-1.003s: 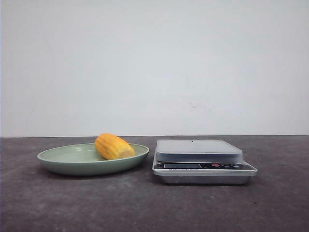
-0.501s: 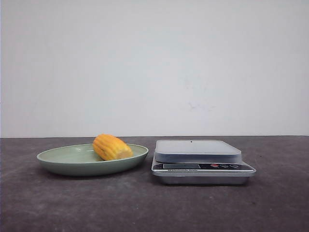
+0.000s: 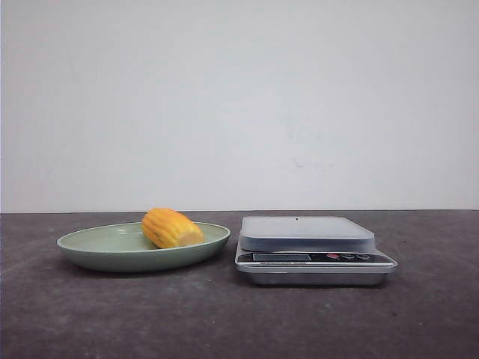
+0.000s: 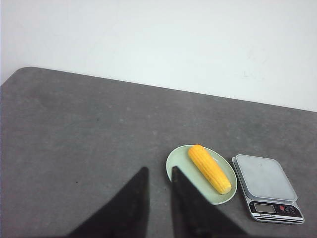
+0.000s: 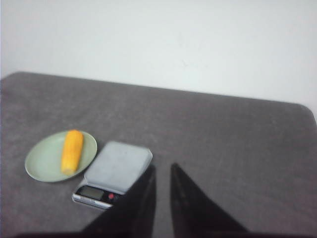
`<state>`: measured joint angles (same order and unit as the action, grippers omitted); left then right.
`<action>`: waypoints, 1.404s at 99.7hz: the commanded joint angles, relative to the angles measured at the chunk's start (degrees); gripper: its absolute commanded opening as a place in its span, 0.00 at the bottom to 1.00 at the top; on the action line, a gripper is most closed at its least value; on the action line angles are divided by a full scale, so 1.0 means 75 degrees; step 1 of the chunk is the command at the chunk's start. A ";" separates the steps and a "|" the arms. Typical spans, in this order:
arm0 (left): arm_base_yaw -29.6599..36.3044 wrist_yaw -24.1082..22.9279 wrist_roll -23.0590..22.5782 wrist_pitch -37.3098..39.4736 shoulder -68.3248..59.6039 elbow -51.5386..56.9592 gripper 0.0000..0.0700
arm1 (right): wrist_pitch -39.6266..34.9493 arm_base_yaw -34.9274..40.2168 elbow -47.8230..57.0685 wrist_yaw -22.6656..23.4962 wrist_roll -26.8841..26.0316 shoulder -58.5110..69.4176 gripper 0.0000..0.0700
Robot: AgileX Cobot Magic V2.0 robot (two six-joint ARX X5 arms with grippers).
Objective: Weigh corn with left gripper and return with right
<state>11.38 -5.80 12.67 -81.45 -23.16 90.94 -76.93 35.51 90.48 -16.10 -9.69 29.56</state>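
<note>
The corn (image 3: 172, 228), a yellow-orange cob, lies in a pale green plate (image 3: 97, 256) left of centre. No gripper shows in the front view. In the left wrist view the corn (image 4: 209, 168) lies lengthwise in the plate (image 4: 178, 161), and my left gripper (image 4: 159, 169) hangs high above the table beside the plate's rim, jaws a little apart and empty. In the right wrist view, which is blurred, my right gripper (image 5: 163, 166) is high beside the scale (image 5: 119, 166), jaws narrowly apart and empty. The corn (image 5: 72, 151) is left of the scale.
A silver digital kitchen scale (image 3: 307, 233) with an empty grey platform stands just right of the plate; it also shows in the left wrist view (image 4: 265, 177). The dark grey table (image 3: 239, 321) ends at a white wall behind.
The plate, corn and scale sit a few pixels further left in the front view. No gripper has come into it.
</note>
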 commanded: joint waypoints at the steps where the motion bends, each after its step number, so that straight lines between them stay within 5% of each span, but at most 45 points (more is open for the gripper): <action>1: -0.0003 0.0017 0.0015 -0.0163 0.0012 0.0082 0.01 | 0.0041 0.0032 -0.0006 0.0099 -0.0058 0.0020 0.01; 84: -0.0003 0.0000 0.0044 -0.0157 0.0009 0.0082 0.02 | 0.0746 0.0032 -0.0306 0.0341 -0.0254 0.0035 0.02; 97: -0.0239 -0.0385 -0.0641 0.0087 0.0017 -0.0227 0.02 | 0.0749 0.0035 -0.0306 0.0341 -0.0254 0.0035 0.02; 109: -0.0635 -0.0656 -0.1174 0.1574 0.0277 -0.1556 0.02 | 0.0775 0.0035 -0.0306 0.0341 -0.0254 0.0035 0.01; 140: -0.1434 -0.0606 -0.0970 0.6883 0.1763 -0.6805 0.02 | 0.0775 0.0035 -0.0306 0.0341 -0.0254 0.0035 0.01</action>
<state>1.26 -10.37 5.50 -39.57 -11.94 48.34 -71.72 35.53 87.26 -13.56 -10.94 29.65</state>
